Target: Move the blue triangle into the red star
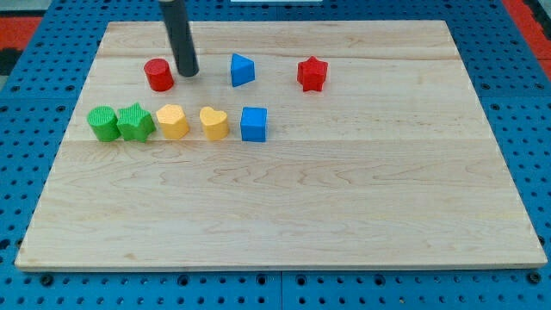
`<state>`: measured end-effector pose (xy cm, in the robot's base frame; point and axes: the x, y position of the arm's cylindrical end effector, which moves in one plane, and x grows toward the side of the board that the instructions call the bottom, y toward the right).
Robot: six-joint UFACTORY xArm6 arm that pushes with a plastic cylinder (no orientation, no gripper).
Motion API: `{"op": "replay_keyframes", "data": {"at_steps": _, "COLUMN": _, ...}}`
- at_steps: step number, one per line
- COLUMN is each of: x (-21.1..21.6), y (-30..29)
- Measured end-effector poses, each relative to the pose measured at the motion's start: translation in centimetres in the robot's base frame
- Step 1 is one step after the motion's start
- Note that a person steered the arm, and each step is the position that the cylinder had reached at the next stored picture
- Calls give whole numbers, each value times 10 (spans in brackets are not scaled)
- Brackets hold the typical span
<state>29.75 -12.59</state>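
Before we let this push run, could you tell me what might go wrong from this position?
1. My tip sits right beside the red cylinder, so a sloppy start could knock it.
2. The blue triangle is wedge-shaped; an off-centre push from the view's left may spin it or let it slip past the red star.
3. If it veers toward the view's bottom, it could hit the blue cube at the end of the row.

Pale wooden board (284, 215) (visible plank seams), on blue perforated surface (43, 52), even light
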Motion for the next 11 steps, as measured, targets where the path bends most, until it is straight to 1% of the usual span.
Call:
{"op": "replay_keyframes", "data": {"at_steps": 1, "x": -4, "y": 32}}
{"op": "replay_keyframes", "data": {"at_steps": 2, "x": 3, "y": 60}}
{"op": "replay_keyframes", "data": {"at_steps": 3, "x": -3, "y": 90}}
{"op": "replay_keyframes", "data": {"at_steps": 6, "x": 10, "y": 143}}
{"op": "replay_keyframes", "data": {"at_steps": 7, "x": 4, "y": 144}}
{"op": "replay_keyframes", "data": {"at_steps": 8, "x": 7, "y": 159}}
{"op": "replay_keyframes", "data": {"at_steps": 9, "x": 29, "y": 181}}
{"op": "replay_keyframes", "data": {"at_steps": 11, "x": 72, "y": 205}}
